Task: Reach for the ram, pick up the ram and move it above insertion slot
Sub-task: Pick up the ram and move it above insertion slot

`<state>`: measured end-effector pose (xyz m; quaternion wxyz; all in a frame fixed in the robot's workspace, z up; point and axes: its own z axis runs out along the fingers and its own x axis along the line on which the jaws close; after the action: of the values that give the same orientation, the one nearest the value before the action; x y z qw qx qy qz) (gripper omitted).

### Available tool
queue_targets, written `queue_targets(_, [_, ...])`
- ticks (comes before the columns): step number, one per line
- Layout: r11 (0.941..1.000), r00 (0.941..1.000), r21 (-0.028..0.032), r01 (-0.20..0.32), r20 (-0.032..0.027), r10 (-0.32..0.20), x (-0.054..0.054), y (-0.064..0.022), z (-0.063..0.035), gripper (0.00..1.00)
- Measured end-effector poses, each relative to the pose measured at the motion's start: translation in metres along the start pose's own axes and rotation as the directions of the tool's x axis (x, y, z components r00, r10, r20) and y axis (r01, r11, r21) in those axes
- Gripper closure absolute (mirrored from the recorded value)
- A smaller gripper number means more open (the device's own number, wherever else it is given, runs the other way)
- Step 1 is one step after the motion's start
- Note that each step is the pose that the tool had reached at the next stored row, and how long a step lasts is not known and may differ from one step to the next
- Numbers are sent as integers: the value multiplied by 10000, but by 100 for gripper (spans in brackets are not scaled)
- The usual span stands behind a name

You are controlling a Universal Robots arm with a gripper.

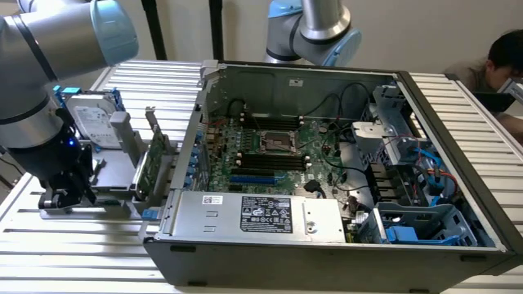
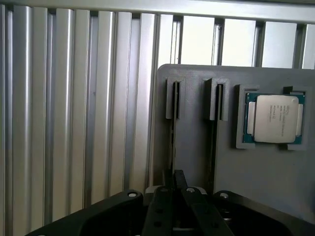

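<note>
Black fingers (image 2: 180, 181) pinched together above grey holder (image 2: 261, 167).

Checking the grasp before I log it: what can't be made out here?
1. Whether the gripper holds the ram: wrist view, its shut fingers cover what is between them.
2. The holder slots: exterior view, behind the arm.
3. The person: exterior view, cut by the edge.
</note>
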<state>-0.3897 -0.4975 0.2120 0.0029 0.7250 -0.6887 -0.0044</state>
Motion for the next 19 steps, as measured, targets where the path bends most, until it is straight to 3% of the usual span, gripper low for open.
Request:
queue_targets(12, [10000,10000,-7,0,9,0,3,-33,-543,87])
queue_targets(19, [10000,10000,-9,0,10,0,11,-168,-862,87])
